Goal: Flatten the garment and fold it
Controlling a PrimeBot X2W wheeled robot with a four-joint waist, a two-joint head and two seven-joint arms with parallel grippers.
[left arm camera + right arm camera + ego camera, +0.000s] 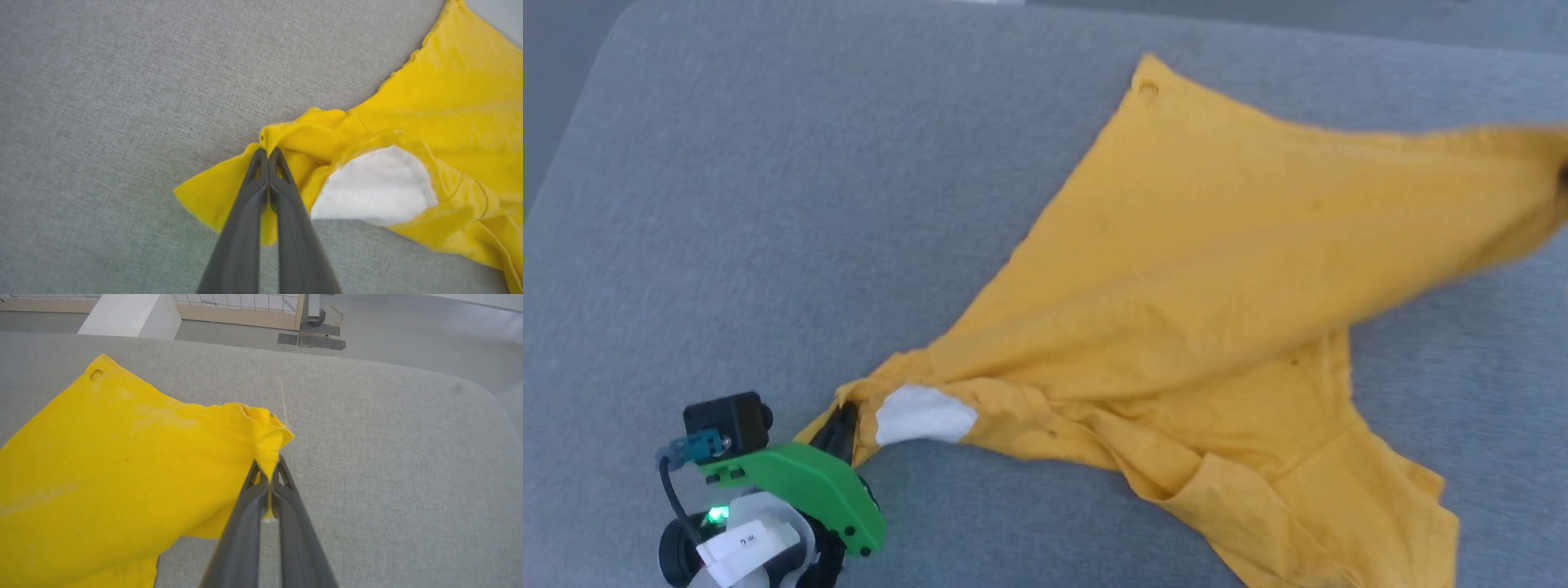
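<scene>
Left hand (267,152) was clamped on the garment (1176,269) by the white patch (923,415); right hand (269,463) pinched the far corner; cloth ran pretty much diagonally between them

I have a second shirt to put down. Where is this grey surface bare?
Bare: the grey surface left of the garment, beyond the left gripper; also the stretch past the right gripper. Crowded: middle and near right, under the garment.
</scene>
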